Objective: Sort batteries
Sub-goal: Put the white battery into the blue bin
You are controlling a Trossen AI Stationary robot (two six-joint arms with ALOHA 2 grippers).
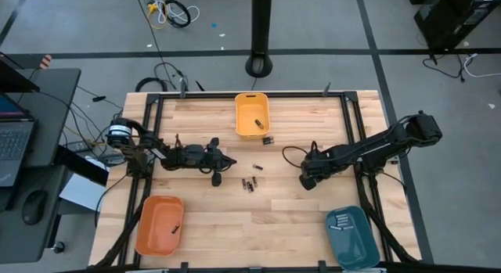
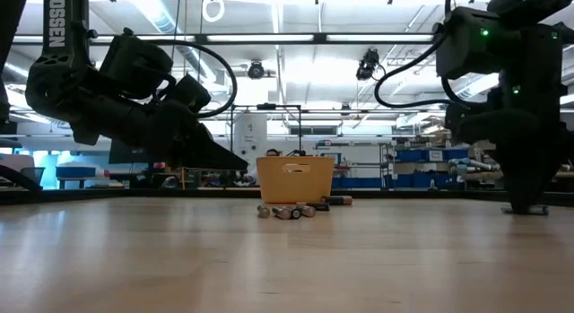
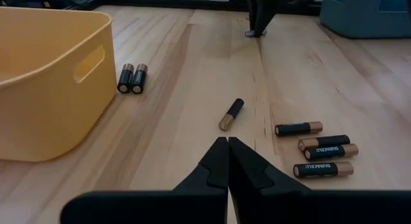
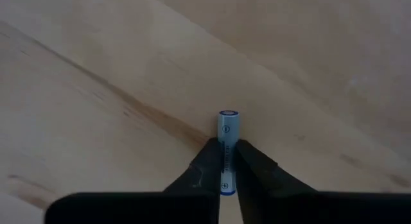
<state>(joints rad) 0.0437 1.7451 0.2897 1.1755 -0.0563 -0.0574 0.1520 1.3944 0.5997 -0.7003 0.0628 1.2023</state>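
Your right gripper (image 4: 223, 161) is pinching a pale blue battery (image 4: 228, 137) low over the table, probably teal bin (image 1: 354, 235) bound. Left gripper (image 3: 228, 161) sits closed near 4 dark batteries (image 3: 319, 151).

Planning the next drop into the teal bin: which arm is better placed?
Right, likely: its gripper already pinches a pale blue battery, and the teal bin lies on its side. The left gripper is shut, empty.
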